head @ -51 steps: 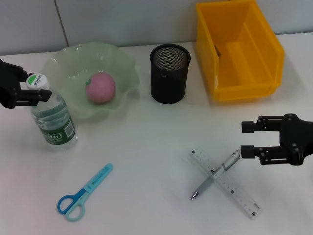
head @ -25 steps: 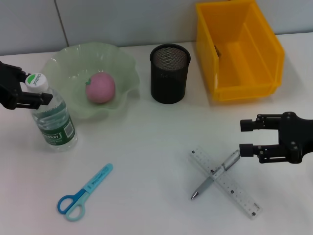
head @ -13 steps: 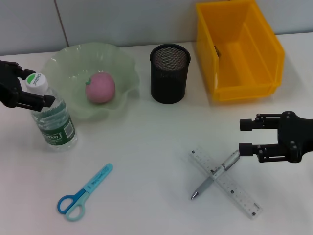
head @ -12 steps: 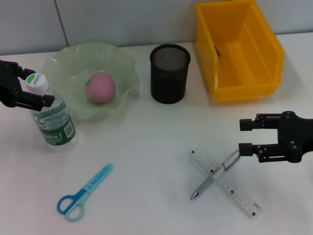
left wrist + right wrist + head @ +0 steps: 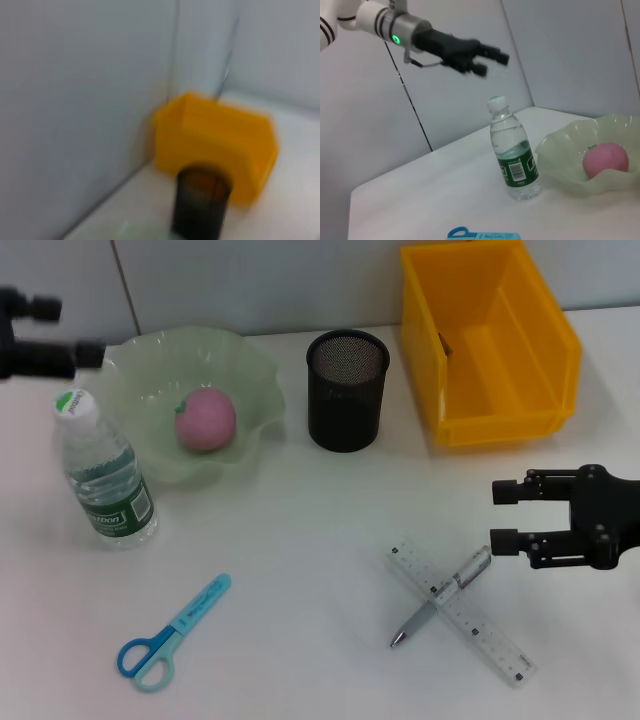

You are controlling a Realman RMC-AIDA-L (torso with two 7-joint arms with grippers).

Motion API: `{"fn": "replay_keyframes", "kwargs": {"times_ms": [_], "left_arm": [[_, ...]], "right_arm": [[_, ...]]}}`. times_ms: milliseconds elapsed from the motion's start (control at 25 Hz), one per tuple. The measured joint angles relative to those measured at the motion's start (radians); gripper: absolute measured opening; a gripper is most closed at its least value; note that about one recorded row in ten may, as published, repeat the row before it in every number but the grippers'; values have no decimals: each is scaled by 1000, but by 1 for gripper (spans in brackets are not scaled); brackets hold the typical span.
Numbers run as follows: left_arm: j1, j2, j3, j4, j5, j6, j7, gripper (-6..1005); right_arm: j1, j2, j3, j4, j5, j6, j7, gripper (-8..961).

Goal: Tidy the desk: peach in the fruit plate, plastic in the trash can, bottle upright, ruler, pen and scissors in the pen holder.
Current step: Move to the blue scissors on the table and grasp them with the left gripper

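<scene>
The left gripper [image 5: 70,335] hangs high above the upright bottle [image 5: 100,475], fingers apart and empty. The right gripper [image 5: 505,517] waits open near the pen [image 5: 440,597].

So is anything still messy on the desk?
Yes. The pen lies crossed over the ruler, and the scissors lie loose on the desk, none in the holder. The bottle stands upright, and the peach is in its plate.
</scene>
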Motion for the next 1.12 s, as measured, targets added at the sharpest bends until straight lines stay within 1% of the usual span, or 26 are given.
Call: {"fn": "replay_keyframes", "kwargs": {"times_ms": [40, 80, 160, 200, 240, 280, 360, 400, 440, 480, 520, 560, 600, 680, 760, 880, 1000, 1040, 1120], "left_arm": [[4, 6, -11, -10, -60, 15, 0, 854], [12, 14, -21, -32, -151, 38, 0, 854], [12, 14, -21, -32, -151, 38, 0, 854], [15, 16, -20, -48, -205, 53, 1, 855], [18, 9, -7, -102, -329, 85, 11, 855], [18, -7, 5, -113, -355, 90, 21, 855], [18, -7, 5, -113, -355, 90, 21, 855], [17, -29, 17, -118, -380, 93, 37, 855], [16, -71, 36, -119, -399, 95, 75, 855], [16, -83, 51, -127, -413, 94, 93, 855], [15, -92, 84, -151, -437, 90, 116, 855], [15, -92, 84, -151, -437, 90, 116, 855], [16, -91, 166, -228, -507, 75, 167, 855], [17, -91, 197, -270, -537, 64, 204, 855], [18, -93, 217, -323, -549, 49, 256, 854], [18, -94, 240, -369, -550, 33, 295, 852], [19, -94, 254, -381, -548, 23, 305, 851], [30, -89, 300, -355, -518, 7, 297, 850], [35, -87, 317, -305, -485, 8, 265, 850]], "right_arm": [[0, 0, 1, 0, -1, 0, 0, 725], [0, 0, 2, 0, -1, 0, 0, 725], [0, -1, 3, 0, -1, -1, 0, 725], [0, -1, 4, 0, 0, -1, 0, 725], [0, -2, 5, 0, 0, -1, 0, 725], [0, -2, 9, 0, 1, -2, 0, 725], [0, -4, 20, -1, 1, -6, 0, 725], [0, -5, 26, -1, 1, -9, 0, 724], [0, -7, 29, -2, 2, -10, 2, 724], [0, -9, 31, -3, 3, -11, 5, 724], [0, -12, 31, -4, 3, -12, 9, 724], [1, -15, 33, -5, 3, -13, 13, 724], [1, -17, 35, -5, 3, -13, 16, 724], [1, -22, 41, -6, 4, -15, 21, 724], [0, -25, 43, -7, 4, -17, 28, 724], [0, -30, 44, -8, 4, -27, 34, 724], [1, -32, 44, -6, 4, -30, 35, 724], [1, -32, 45, -5, 4, -31, 35, 724], [1, -32, 44, -4, 2, -31, 35, 724]]}}
